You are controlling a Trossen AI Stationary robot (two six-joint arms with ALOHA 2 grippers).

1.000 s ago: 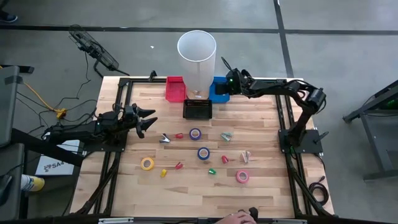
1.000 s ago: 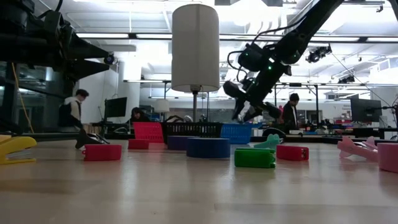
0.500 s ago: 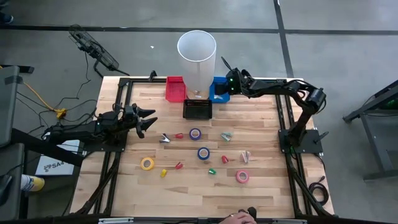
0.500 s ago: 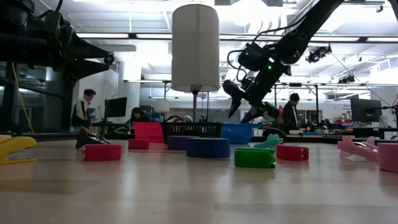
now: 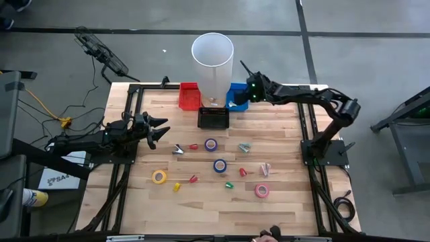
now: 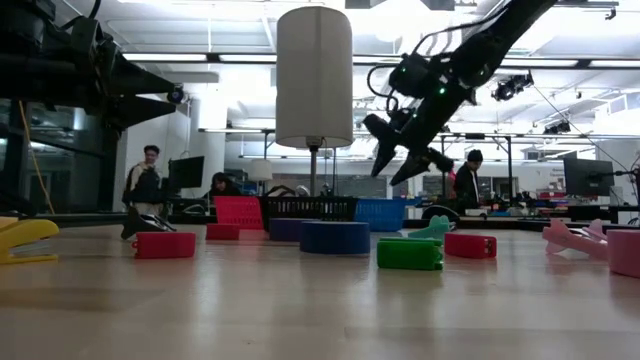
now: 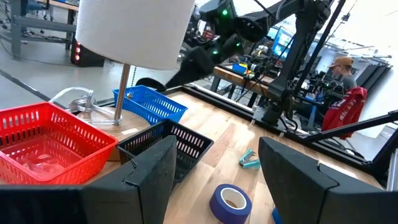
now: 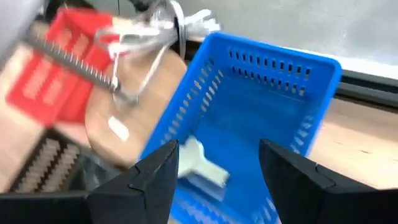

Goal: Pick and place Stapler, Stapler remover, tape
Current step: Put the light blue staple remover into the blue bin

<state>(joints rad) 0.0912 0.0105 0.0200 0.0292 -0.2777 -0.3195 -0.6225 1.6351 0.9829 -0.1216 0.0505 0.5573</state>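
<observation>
1. Blue basket [image 5: 236,96] at the table's [image 5: 282,202] 12 o'clock edge: a pale item [image 8: 200,163] is seen inside.
2. Right claw [image 5: 244,91], spread and empty above it, should be lifted clear.
3. Left claw [image 5: 161,130], parted and empty, is parked at 9 o'clock; tape rolls [image 5: 211,144] lie mid-table.

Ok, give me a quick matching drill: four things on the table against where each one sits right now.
Things:
1. yellow ring-shaped tape roll
2. pink ring-shaped tape roll
3. blue plastic mesh basket
4. black mesh basket

Places:
A. under the right tool
B. in front of the white lamp
C. nearest the left arm's side
D. near the right front of the table

Pairs: 1-C, 2-D, 3-A, 4-B
</observation>
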